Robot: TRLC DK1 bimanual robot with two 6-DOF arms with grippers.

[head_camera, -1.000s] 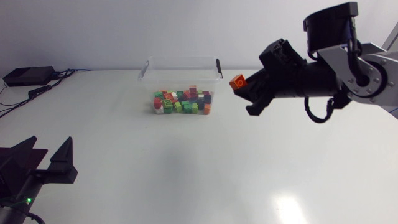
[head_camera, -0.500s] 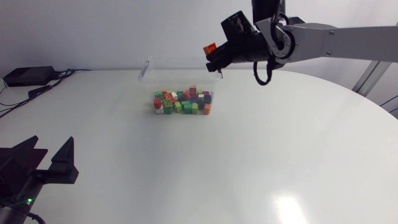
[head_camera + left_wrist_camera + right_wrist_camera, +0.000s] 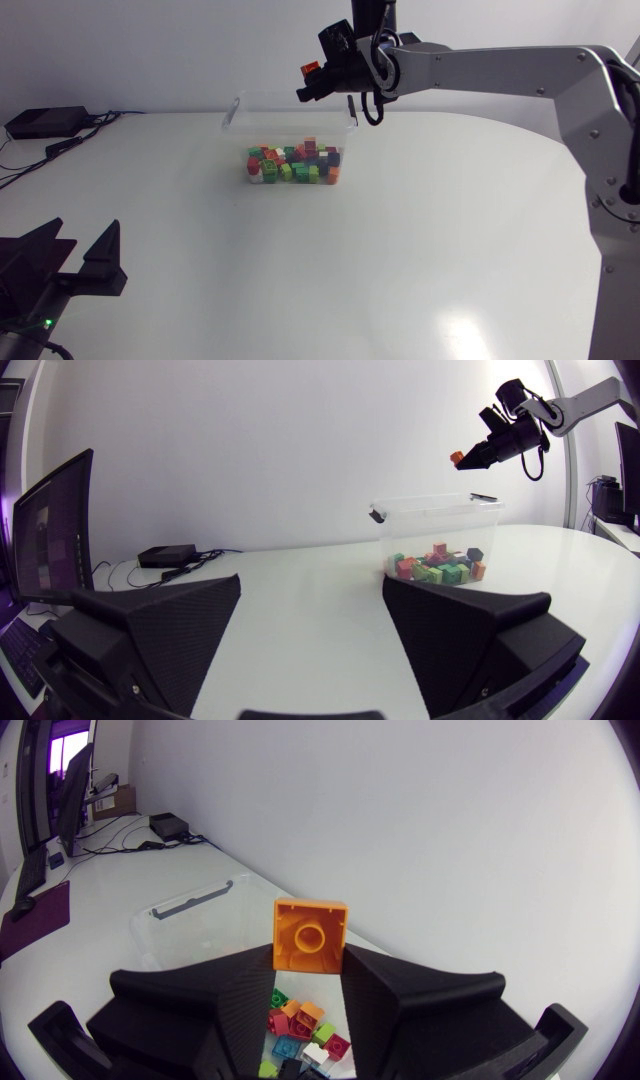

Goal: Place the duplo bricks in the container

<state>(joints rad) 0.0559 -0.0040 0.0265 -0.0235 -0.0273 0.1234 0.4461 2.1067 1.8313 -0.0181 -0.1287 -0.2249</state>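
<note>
- The right gripper (image 3: 312, 80) pinches an orange brick (image 3: 310, 69) between its two fingers, one pressing on each side. In the right wrist view the brick (image 3: 310, 935) sticks out ahead of the fingertips, its hollow underside with a round tube turned to the camera.
- This gripper hangs in the air over the right part of the container (image 3: 236, 122), a clear plastic tub with no lid and dark clips on its short sides.
- The held brick is above the tub's rim and does not touch it.
- A heap of bricks (image 3: 295, 165) in red, green, yellow, orange and dark colours lies on the tub's floor, spread across most of it.
- The right arm (image 3: 500, 72) stretches in from the right, along the far side of the table (image 3: 400, 250).
- The left gripper (image 3: 68, 255) sits low at the table's near left corner, fingers spread wide with nothing between them, well apart from the tub.
- A small black box (image 3: 45, 122) with cables rests at the far left corner.
</note>
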